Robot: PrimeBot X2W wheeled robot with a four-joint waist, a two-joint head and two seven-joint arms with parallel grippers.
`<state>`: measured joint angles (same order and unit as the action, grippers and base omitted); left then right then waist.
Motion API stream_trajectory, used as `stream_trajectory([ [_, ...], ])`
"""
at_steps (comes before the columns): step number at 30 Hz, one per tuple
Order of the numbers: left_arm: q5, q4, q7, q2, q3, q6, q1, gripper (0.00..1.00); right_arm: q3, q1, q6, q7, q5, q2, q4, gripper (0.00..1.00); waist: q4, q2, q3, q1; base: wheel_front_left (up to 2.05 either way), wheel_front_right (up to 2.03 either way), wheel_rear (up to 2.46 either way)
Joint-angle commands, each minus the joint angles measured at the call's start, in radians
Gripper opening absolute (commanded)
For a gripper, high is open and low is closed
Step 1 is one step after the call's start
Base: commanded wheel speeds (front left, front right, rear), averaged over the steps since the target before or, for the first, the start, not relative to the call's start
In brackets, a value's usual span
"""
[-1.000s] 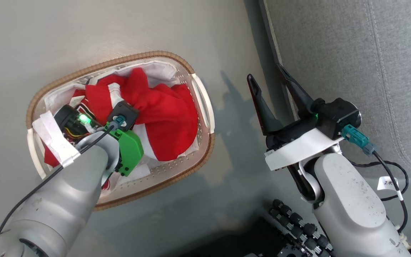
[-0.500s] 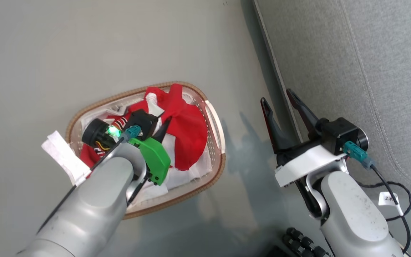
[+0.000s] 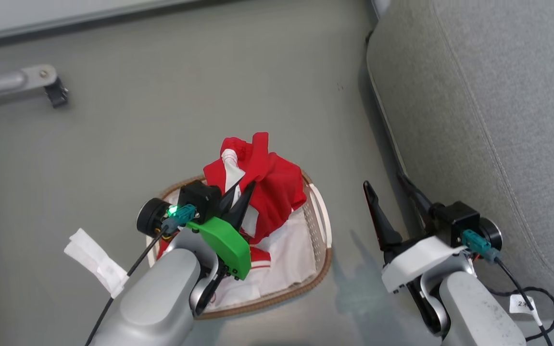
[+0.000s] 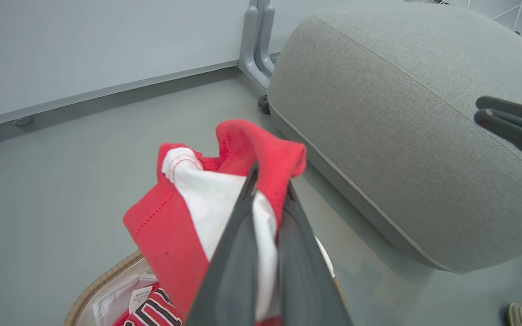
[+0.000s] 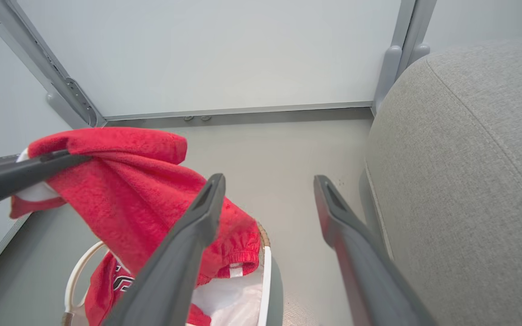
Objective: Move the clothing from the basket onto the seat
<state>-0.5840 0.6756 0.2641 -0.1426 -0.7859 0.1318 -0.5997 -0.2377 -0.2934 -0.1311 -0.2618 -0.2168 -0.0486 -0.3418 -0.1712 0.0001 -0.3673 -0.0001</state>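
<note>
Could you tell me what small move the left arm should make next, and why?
Probably raise the left gripper a little higher: it is shut on the red garment, whose lower end hangs into the basket, short of the seat.

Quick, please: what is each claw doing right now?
Left claw: closed, holding a red garment.
Right claw: open, holding nothing.

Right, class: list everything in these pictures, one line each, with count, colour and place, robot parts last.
garment: one, red and white, hanging over basket
lettered garment: one, red, in basket
basket: one, white, brown rim, on floor
liner: one, white, in basket
seat: one, grey, right of basket
frame leg: one, grey, far left floor
floor: one, grey, under basket
left gripper: one, dark, shut on garment
right gripper: one, dark, open, beside seat
</note>
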Motion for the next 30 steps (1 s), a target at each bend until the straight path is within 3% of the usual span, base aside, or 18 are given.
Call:
stream_trajectory([
  [1,0.007,-0.017,0.000,0.003,0.012,-0.002,0.027,0.00,0.001,0.023,0.001,-0.005,0.005,-0.005,-0.007,1.00,0.072,-0.0001,0.111,0.0001,0.00,0.00,0.00],
  [15,-0.001,-0.228,0.001,0.048,0.132,-0.002,0.081,0.00,0.008,0.155,0.001,-0.005,0.003,-0.005,-0.027,1.00,0.116,-0.0001,0.303,0.0001,0.00,0.00,0.00],
  [30,0.004,-0.297,0.001,0.078,0.188,-0.002,0.059,0.00,0.006,0.209,0.001,-0.005,-0.010,-0.005,-0.022,1.00,0.105,-0.0001,0.352,0.0001,0.00,0.00,0.00],
])
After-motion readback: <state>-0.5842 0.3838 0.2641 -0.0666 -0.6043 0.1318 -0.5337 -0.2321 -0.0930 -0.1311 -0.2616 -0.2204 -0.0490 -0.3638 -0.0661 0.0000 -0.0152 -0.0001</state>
